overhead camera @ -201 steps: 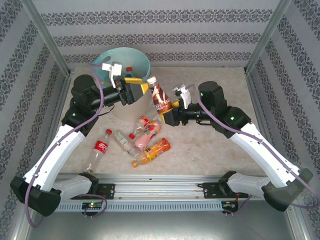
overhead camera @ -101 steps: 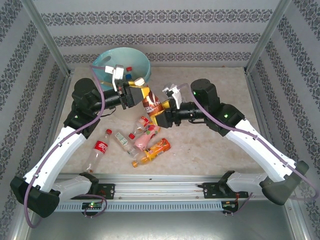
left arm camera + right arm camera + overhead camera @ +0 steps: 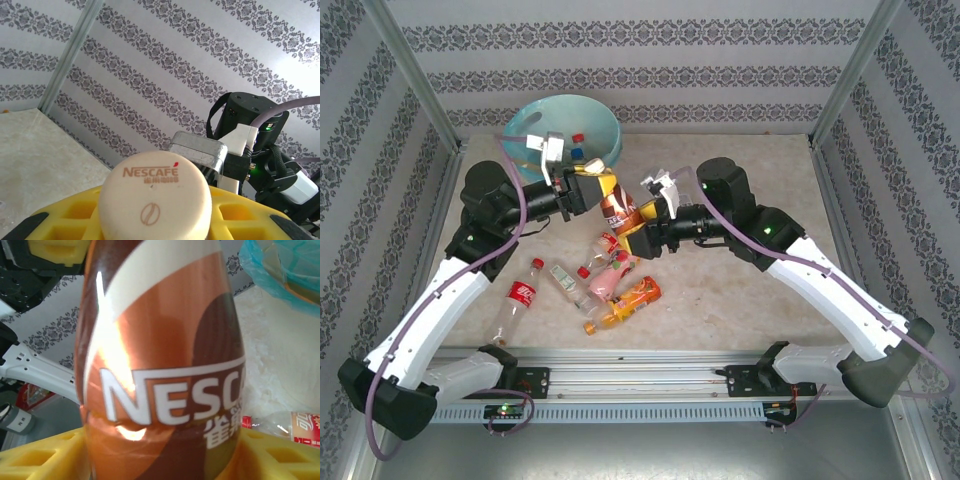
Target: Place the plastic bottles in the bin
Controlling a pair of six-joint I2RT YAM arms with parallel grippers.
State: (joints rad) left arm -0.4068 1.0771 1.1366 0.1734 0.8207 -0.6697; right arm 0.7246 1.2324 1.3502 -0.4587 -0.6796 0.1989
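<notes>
Between the 2 grippers, off the table [image 3: 750,160] and just in front of the bin [image 3: 535,108], the brown coffee bottle [image 3: 617,207] is being held. Its long axis is running from the cream cap [image 3: 154,200], which is pointing away-left toward the bin, down to the base, which is pointing near-right.

The left gripper [image 3: 588,188] is clamping the cap end, with the cap sitting between its yellow fingers [image 3: 235,212]. The right gripper [image 3: 642,232] is standing around the lower body. Its yellow pads [image 3: 35,460] are flanking the label, but whether they are pressing or loose cannot be told.

The left arm is lying nearer to the bin, whose opening is sitting directly behind its wrist, so the carry is judged to belong to that arm. 2 caps [image 3: 578,141] are showing inside the bin.

The right gripper is forming the main obstruction until it is clear of the body. About 6 loose bottles [image 3: 620,290] are lying on the table below, apart from the likely path.
</notes>
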